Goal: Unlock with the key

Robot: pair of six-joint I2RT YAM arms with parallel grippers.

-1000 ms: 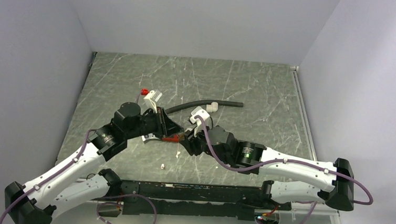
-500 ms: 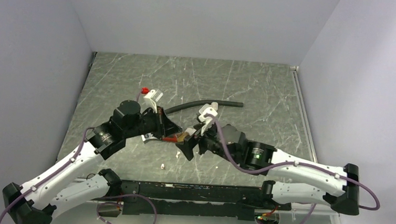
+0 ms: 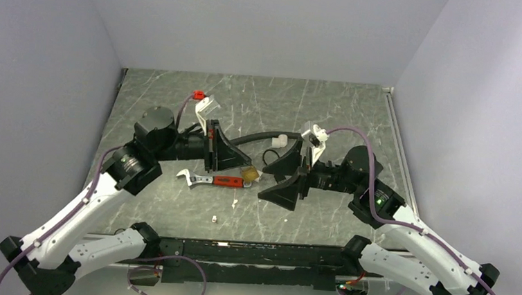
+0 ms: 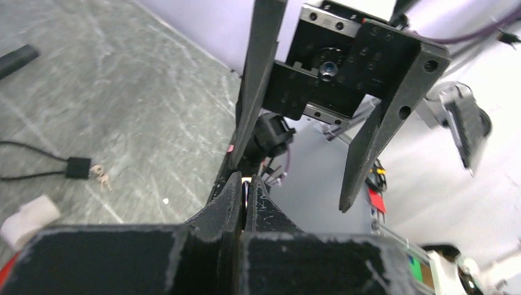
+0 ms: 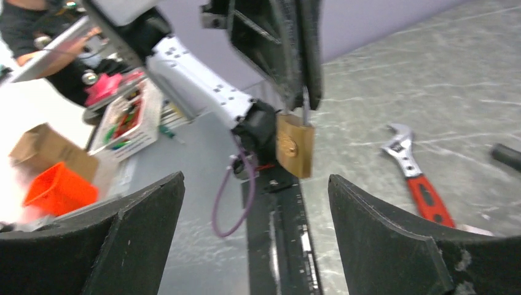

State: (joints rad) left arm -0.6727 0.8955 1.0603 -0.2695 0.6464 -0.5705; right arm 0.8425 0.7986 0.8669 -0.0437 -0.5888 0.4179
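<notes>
Two arms reach in over the grey marbled tabletop [image 3: 343,118], each ending in one hand. The left hand [image 3: 243,166] is clenched on the shackle of the single brass padlock [image 5: 293,147], which hangs below its fingertips. The round mark on the padlock's face is too blurred to read. The right hand [image 3: 264,182] is released, its two fingers spread wide. It faces the padlock from just beside it and touches nothing. The bunch of keys, tiny and brass-coloured, lies flat on the tabletop, apart from both hands. It sits right against a small black tag [image 4: 78,167] at the end of a thin black cord [image 4: 31,161]. One red-handled wrench [image 3: 214,180] lies flat below the left hand, near the padlock. One black hose [image 3: 259,136] curves across the middle of the tabletop, with one white block [image 3: 283,140] just beside it. Two small pale bits lie toward the near edge: a white scrap [image 3: 215,218] and a white fleck [image 3: 234,202], well apart from the keys. No lettering can be made out on any of these things.
</notes>
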